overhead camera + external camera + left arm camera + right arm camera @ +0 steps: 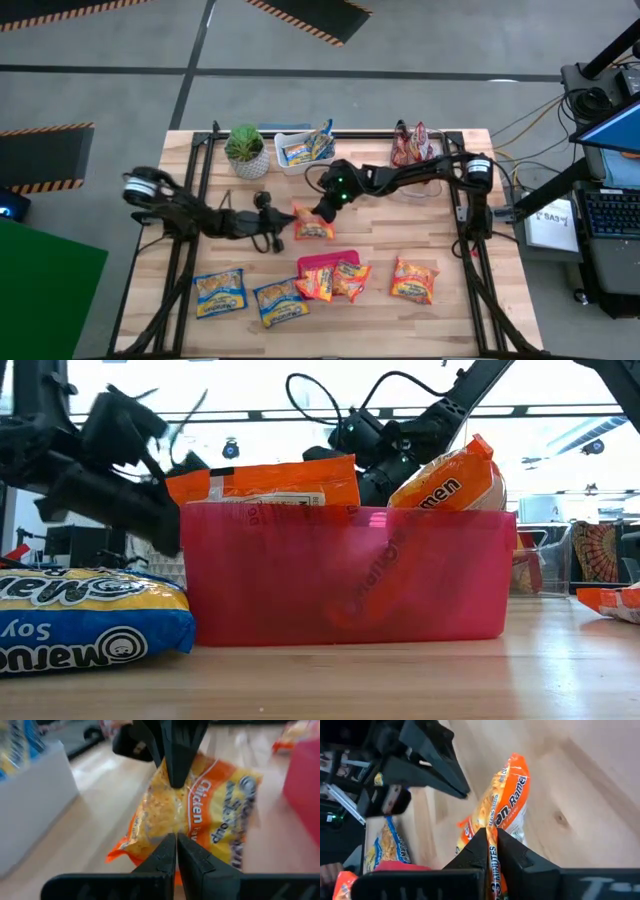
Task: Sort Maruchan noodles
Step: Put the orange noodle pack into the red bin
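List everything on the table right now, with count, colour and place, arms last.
Orange crinkly plastic noodle packet: 1, orange-yellow, mid-table, pinched by the right gripper.
Orange noodle packets: about 2, in and over the pink plastic bin, front centre.
Orange noodle packet: 1, loose, front right.
Blue-and-yellow noodle packets: 2, front left.
Blue-and-yellow packets: count unclear, in the white plastic bin, back centre.
Dark red packets: count unclear, in a bin at back right.
Potted green plant: 1, back left.
Wooden table: 1, light wood.
Left gripper: shut, empty, beside the held packet.
Right gripper: shut on that packet.
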You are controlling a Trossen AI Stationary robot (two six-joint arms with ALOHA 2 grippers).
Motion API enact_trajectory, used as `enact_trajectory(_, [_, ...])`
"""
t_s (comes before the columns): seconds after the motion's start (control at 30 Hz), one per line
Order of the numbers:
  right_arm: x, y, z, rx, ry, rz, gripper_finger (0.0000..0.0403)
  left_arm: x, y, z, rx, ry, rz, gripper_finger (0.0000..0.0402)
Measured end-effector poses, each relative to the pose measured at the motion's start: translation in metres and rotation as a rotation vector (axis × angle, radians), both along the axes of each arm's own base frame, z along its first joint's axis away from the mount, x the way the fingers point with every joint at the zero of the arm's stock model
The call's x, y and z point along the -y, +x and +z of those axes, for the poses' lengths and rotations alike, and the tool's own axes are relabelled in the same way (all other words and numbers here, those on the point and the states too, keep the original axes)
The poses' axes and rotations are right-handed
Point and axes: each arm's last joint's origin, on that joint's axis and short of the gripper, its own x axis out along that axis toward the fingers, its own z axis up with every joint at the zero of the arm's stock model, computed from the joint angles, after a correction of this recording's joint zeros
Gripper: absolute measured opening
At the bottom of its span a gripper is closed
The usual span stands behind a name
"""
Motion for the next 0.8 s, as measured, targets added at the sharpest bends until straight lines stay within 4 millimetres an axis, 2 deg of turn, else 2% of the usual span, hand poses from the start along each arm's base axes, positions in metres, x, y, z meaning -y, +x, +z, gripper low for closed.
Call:
enact_trajectory(0.23, [-0.003,-0.009,0.045,0.134,-0.114,0.031,0.0013,-0.003,-0.028,0.037,0.175,0.044,-0.016,0.0])
enact_trajectory(0.4, [-0.019,-0.019,0.082,0.234,-0.201,0.071,0.0013,-0.004,-0.039,0.064,0.322,0.072,-0.019,0.0])
enact_trajectory(0.63, [-0.072,-0.039,0.117,0.329,-0.43,0.203,0.0013,-0.005,-0.049,0.087,0.456,0.063,-0.018,0.0])
enact_trajectory(0.8, [-0.116,-0.055,0.118,0.341,-0.57,0.247,0.0013,-0.004,-0.051,0.09,0.479,0.05,-0.024,0.0])
